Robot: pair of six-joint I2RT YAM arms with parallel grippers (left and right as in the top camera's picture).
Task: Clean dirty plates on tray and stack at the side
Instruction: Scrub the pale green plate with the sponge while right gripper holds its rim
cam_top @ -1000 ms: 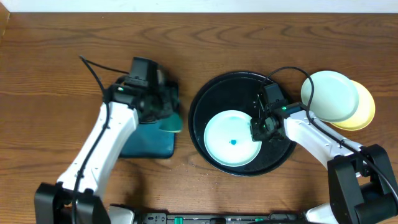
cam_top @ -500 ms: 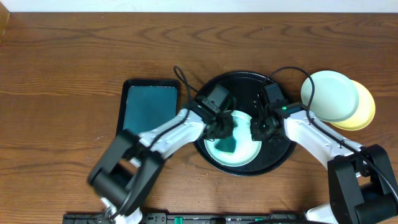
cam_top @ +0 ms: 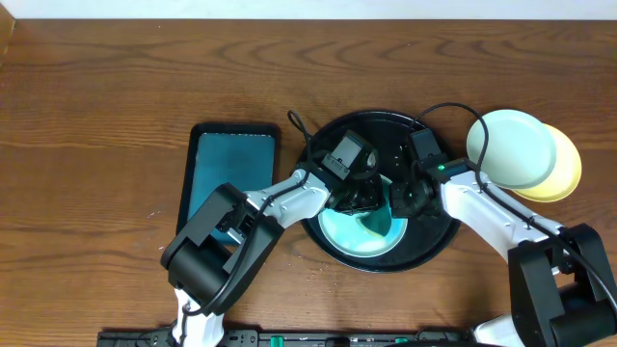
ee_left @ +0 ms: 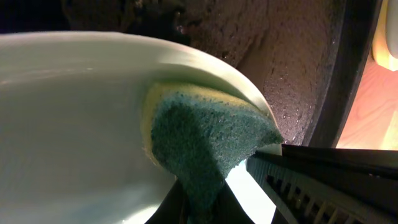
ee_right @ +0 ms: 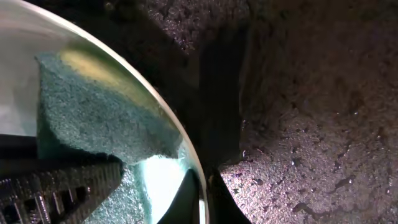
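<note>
A pale aqua plate (cam_top: 349,236) lies in the round black tray (cam_top: 434,246). My left gripper (cam_top: 368,204) is shut on a green sponge (ee_left: 202,134) with a yellow back and presses it on the plate's inner surface (ee_left: 68,124) near the rim. My right gripper (cam_top: 403,200) is shut on the plate's right rim (ee_right: 186,146); the sponge (ee_right: 93,118) shows through on the plate side. A second aqua plate (cam_top: 511,146) rests on the pale yellow plate (cam_top: 567,173) on the table to the right of the tray.
A rectangular teal tray (cam_top: 229,173) lies left of the black tray. The black tray's floor (ee_right: 305,93) is wet and rough. Cables run above both wrists over the tray's rear rim.
My left arm swung from the teal tray to the plate with the sponge, then moved it right towards the rim. The blue smudge at the plate's centre no longer shows. The right gripper has stayed put.
</note>
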